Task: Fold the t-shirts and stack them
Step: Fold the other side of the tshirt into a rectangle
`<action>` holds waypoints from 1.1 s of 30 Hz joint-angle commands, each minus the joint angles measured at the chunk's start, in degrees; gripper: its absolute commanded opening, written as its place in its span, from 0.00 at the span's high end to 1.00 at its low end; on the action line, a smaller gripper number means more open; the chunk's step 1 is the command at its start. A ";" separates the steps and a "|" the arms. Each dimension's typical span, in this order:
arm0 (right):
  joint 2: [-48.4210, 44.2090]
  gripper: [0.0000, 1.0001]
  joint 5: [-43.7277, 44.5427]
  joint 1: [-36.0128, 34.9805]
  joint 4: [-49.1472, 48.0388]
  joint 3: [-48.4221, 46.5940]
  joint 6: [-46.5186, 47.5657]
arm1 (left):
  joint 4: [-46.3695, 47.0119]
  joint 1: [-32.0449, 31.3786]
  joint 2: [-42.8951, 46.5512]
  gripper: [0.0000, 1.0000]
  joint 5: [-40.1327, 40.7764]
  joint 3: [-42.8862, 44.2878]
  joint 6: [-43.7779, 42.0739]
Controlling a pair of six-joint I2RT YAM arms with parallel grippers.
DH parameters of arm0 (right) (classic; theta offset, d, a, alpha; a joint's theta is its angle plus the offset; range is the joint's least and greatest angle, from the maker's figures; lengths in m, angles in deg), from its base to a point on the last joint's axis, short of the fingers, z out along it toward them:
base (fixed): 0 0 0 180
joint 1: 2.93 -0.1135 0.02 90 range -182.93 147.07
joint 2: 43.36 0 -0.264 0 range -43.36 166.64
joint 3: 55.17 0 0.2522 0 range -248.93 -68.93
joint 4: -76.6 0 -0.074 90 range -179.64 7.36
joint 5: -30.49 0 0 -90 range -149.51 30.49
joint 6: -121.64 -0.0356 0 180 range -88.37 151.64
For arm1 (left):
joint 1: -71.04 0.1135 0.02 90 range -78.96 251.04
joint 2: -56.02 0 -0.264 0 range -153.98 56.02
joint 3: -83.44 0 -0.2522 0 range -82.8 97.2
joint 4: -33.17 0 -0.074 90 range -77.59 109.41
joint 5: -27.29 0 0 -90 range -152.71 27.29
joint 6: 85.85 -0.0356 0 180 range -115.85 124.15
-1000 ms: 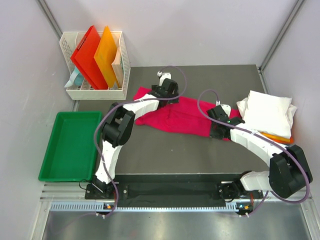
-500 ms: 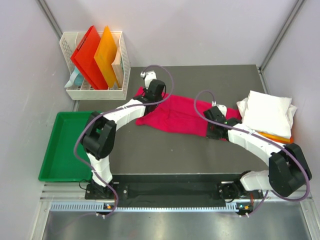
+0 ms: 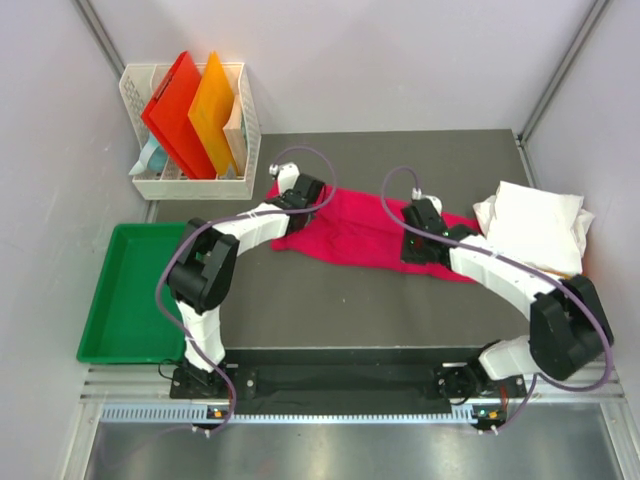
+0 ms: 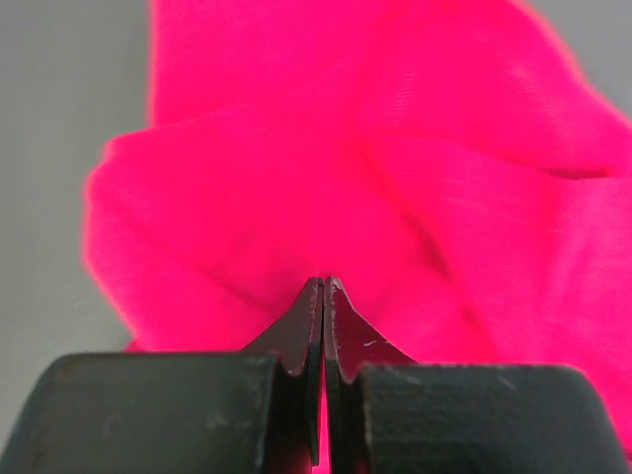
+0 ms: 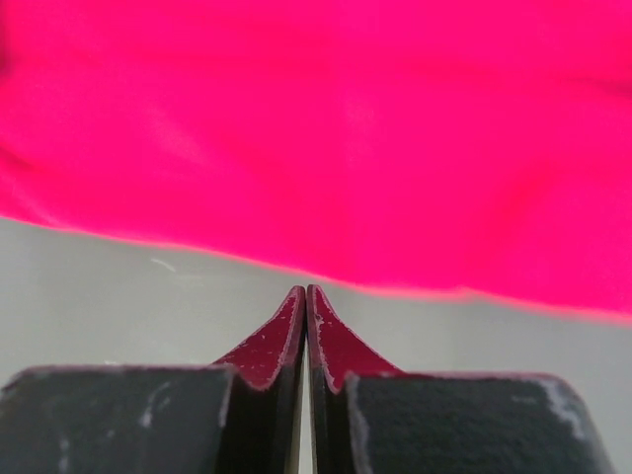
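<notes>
Three t-shirts show: one magenta t-shirt point(image 3: 350, 235), one white t-shirt point(image 3: 530, 225), one orange t-shirt point(image 3: 565, 272). There are two folders, one red folder point(image 3: 175, 110) and one orange folder point(image 3: 215, 110). One basket point(image 3: 190, 187) and one green tray point(image 3: 140, 290) stand by.

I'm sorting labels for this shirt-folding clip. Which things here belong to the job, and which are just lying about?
Job:
- magenta-pink cloth t-shirt
- stack of folded white cloth shirts

Lying about:
- green plastic tray
- white plastic basket
- stiff red folder
- stiff orange folder
</notes>
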 commanded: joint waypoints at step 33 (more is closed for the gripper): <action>53.48 0.98 -36.19 -7.49 -12.18 -56.55 -1.50 | 1.08 7.27 4.96 1.00 -11.04 -8.30 4.89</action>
